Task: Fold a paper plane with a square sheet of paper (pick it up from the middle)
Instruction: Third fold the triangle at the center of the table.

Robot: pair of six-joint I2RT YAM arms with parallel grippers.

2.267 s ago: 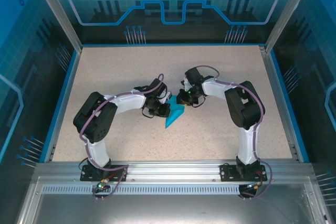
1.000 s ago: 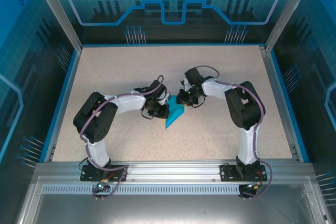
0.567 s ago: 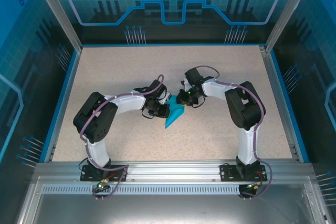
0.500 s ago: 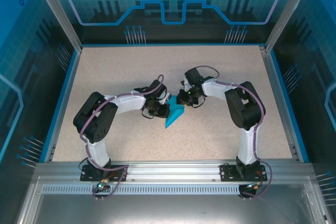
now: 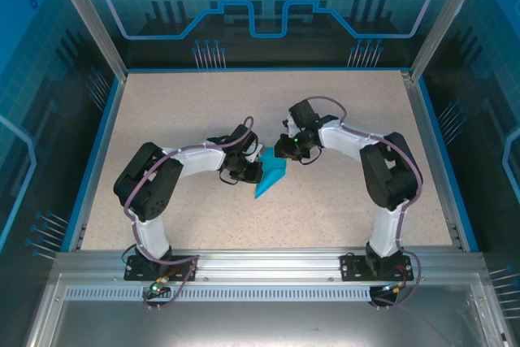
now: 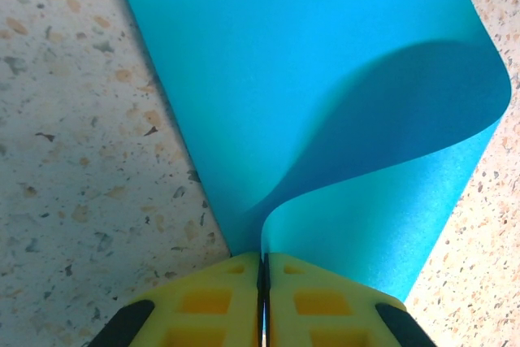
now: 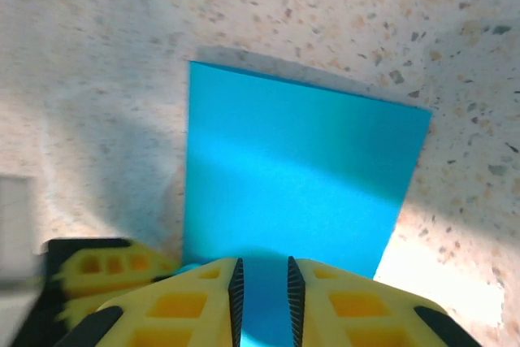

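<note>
So the sheet of paper [image 5: 272,176] is sitting pretty much in the middle of the speckled worktop [image 5: 187,111], right between the two arms. From the top camera it looks like a bright cyan wedge, with the pointy end aimed toward the arm bases and the wider end up between the two grippers. The left gripper [image 6: 262,290] is clamped tight on it: in its wrist cam the yellow fingers [image 6: 325,302] are pressed together with no gap, pinching one edge of the paper. From that pinch the top layer lifts and curls over in a soft wave, casting a shadow on the flat layer underneath, which lies on the worktop. The right gripper [image 7: 262,286] comes in from the opposite side and sits over the paper's edge. Its yellow fingers stand a little apart, with a narrow slit between them and cyan showing through the slit, so it looks released rather than clenched. I can't see it actually pinching anything. In that wrist view the paper is a flat, clean-edged panel lying on the worktop, with the far corners square. A blurry bit of the other arm's yellow finger pokes in at the lower left, just beside the sheet. In the top view both grippers sit close together at the wide end of the paper, left one on its left side, right one just above it.
</note>
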